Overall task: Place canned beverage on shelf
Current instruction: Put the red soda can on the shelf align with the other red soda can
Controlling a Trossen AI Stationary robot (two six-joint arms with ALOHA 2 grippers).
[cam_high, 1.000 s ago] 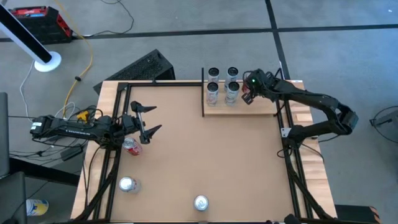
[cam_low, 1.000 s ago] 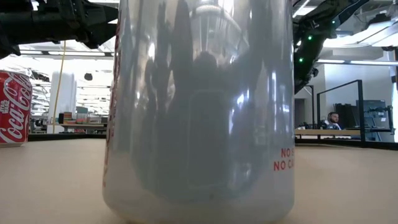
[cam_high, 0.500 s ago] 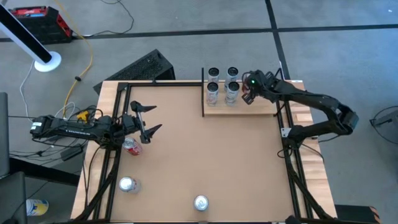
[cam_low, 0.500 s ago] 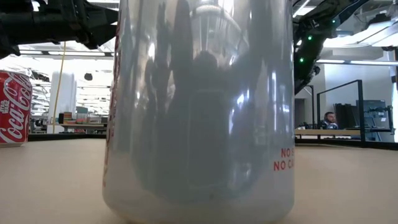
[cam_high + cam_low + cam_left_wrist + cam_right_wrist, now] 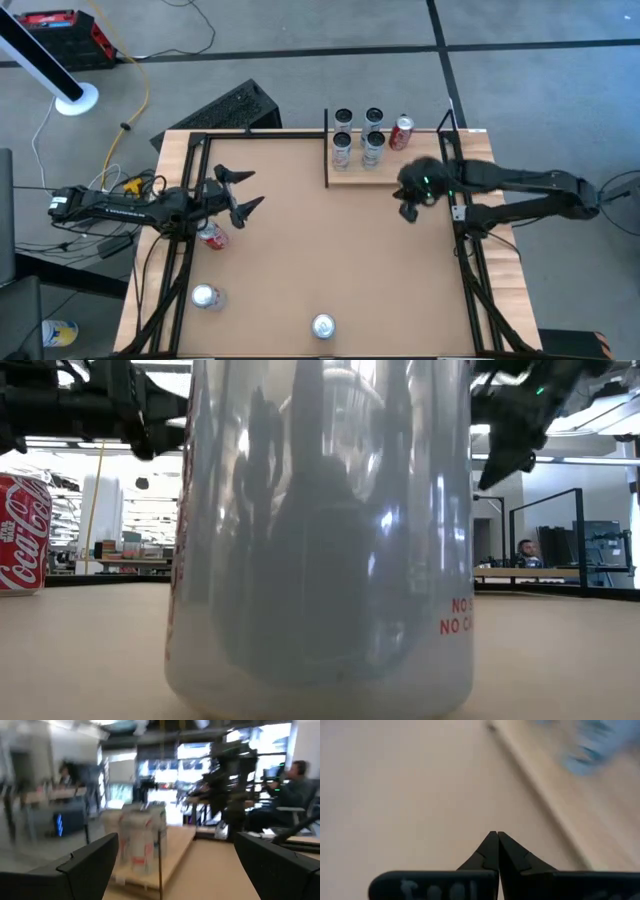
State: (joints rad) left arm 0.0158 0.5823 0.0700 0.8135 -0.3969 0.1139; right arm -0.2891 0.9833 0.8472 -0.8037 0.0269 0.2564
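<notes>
Five cans (image 5: 371,146) standing on shelf (image 5: 425,173), red can (image 5: 402,132) at the row's end. Right gripper (image 5: 407,211) off the shelf, fingers pressed together, empty. Left gripper (image 5: 243,190) spread wide above red can (image 5: 212,236), likely for the next pickup.

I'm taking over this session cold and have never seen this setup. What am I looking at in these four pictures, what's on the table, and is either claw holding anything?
Two dark robot arms work at a brown table. The overhead picture shows it all. The left claw is open and empty, above the table near a red can. The right claw is shut on nothing, beside the pale shelf. The shelf carries four silver cans and another red can. Two more silver cans stand near the front edge. The table-level picture is mostly filled by one of them. The other two pictures come from cameras on each arm's wrist.
</notes>
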